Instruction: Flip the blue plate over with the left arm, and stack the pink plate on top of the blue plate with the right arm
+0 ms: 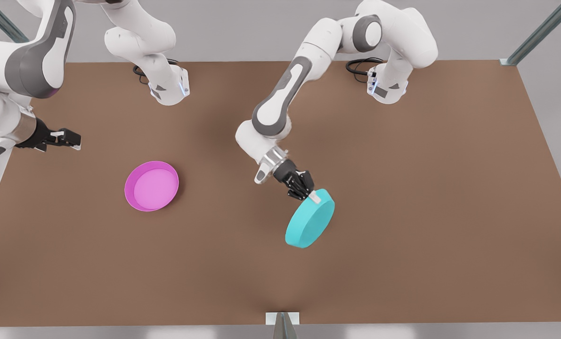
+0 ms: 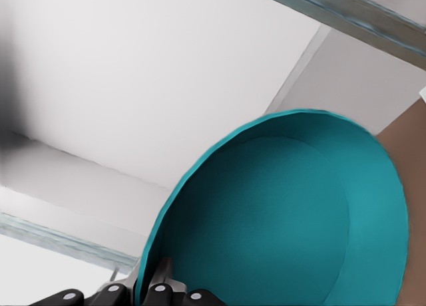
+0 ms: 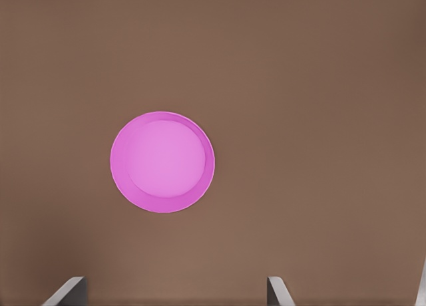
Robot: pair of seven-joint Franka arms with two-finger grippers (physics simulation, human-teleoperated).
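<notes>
The blue plate [image 1: 310, 220] is tilted steeply on its edge right of the table's middle, its underside toward the front camera. My left gripper [image 1: 311, 194] is shut on its upper rim. The left wrist view looks into the blue plate's hollow side [image 2: 286, 219], with the rim pinched between the fingers [image 2: 163, 283]. The pink plate [image 1: 151, 185] lies flat, hollow side up, on the front view's left half. My right gripper [image 1: 75, 140] hovers open up and to the left of it, apart from it. The right wrist view looks down on the pink plate [image 3: 162, 161] beyond its spread fingertips [image 3: 66, 293].
The brown table [image 1: 402, 263] has wide bare room around both plates. The two arm bases [image 1: 169, 87] [image 1: 386, 87] stand at the far edge. Metal frame posts [image 1: 539, 33] rise at the corners, and a small bracket [image 1: 282, 320] sits at the near edge.
</notes>
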